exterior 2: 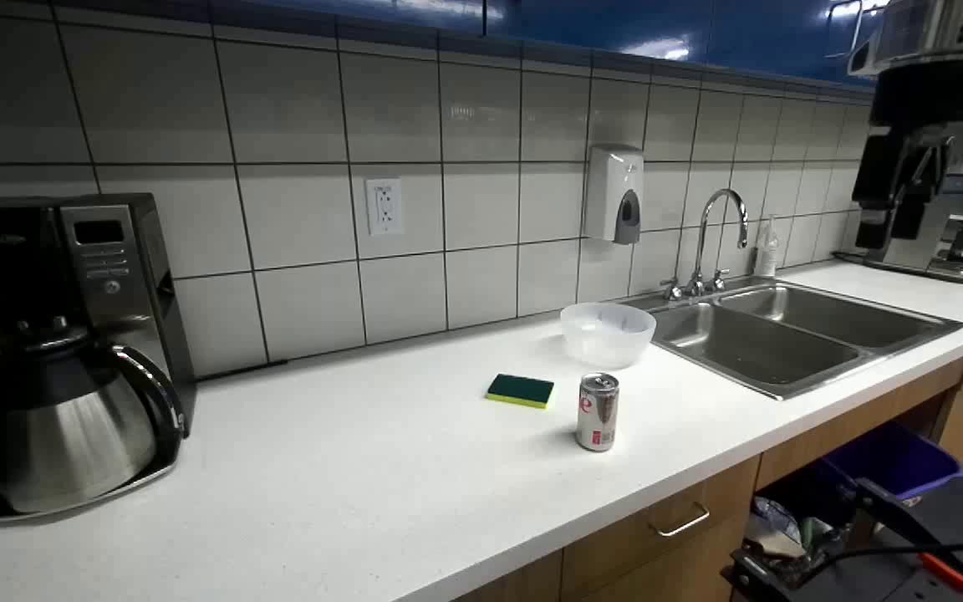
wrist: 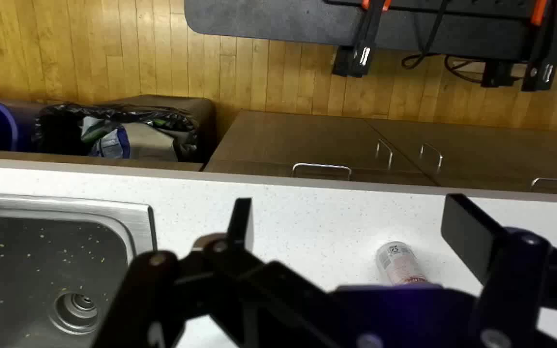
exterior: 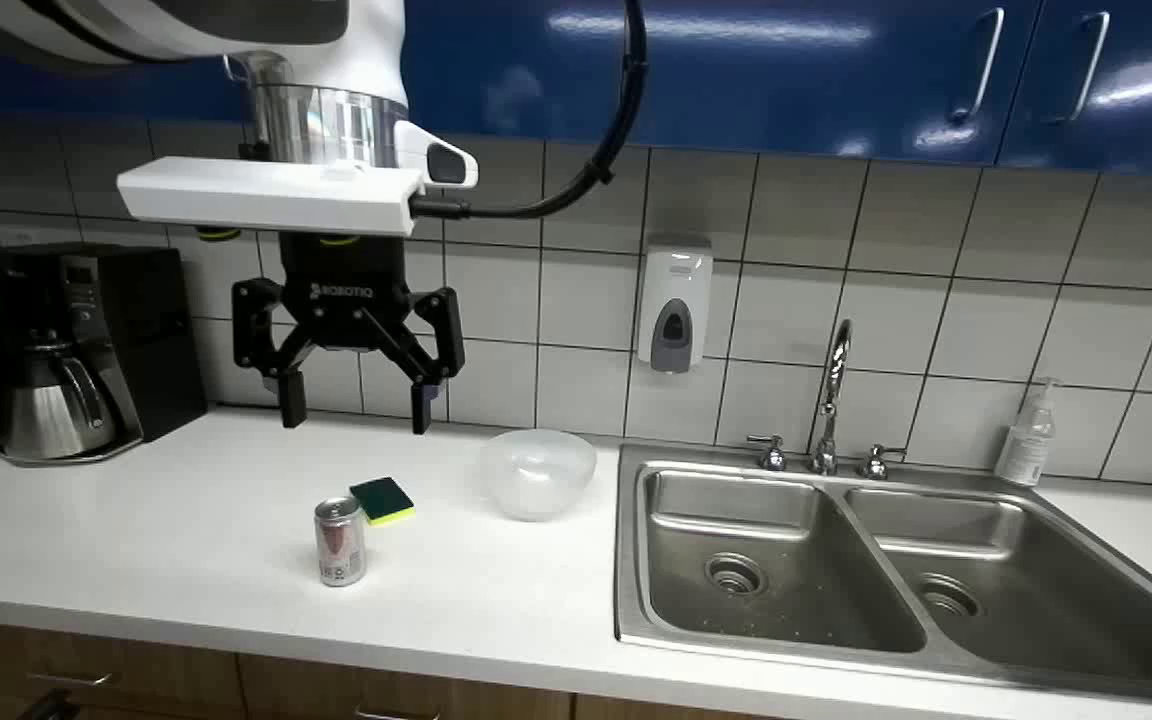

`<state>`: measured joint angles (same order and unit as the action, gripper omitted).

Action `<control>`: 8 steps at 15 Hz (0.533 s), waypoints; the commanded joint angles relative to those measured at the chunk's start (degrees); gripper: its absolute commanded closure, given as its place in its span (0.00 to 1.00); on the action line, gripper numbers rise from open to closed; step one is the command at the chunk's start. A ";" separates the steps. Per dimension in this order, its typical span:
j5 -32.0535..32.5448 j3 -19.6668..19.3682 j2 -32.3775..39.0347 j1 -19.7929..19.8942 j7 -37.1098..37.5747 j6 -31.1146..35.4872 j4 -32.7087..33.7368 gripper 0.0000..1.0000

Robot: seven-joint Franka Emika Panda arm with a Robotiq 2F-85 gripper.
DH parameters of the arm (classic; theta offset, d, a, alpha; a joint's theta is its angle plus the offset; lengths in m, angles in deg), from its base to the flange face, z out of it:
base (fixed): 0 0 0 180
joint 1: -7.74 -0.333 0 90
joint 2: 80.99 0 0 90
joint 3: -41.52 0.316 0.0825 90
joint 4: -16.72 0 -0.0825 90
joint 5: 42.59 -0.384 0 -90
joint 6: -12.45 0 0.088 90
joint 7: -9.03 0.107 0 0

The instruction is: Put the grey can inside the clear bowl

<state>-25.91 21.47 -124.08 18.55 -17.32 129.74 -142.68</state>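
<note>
- High above the speckled white worktop's point(exterior: 476, 595) level, on its front-edge side as I judge it, hangs the black two-fingered gripper point(exterior: 357, 412), pointing down, spread wide, grasping nothing.
- Well below, nearer the front edge than the back edge, stands the silver-grey metal can point(exterior: 340, 545), long axis upright; from the gripper, I reckon, it lies down, toward the back edge and slightly away from the steel sink point(exterior: 629, 560). The reach turns on that.
- Just past it, a flat green-and-yellow sponge point(exterior: 382, 502).
- Near the back edge, beside the sink, the round, translucent whitish bowl point(exterior: 538, 478).
</note>
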 commanded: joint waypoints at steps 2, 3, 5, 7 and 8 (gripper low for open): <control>-0.38 0.45 0.15 0.42 -0.26 -0.05 0.06 0.00; -0.38 0.45 0.16 0.42 -0.26 -0.05 0.07 0.00; -0.53 0.19 1.04 -0.09 -0.64 0.97 0.14 0.00; -0.50 0.41 3.18 -0.75 -0.06 3.47 0.08 0.00; -0.63 0.56 4.26 -1.12 0.20 4.96 0.08 0.00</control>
<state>-26.01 21.47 -123.05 18.20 -17.32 130.90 -142.66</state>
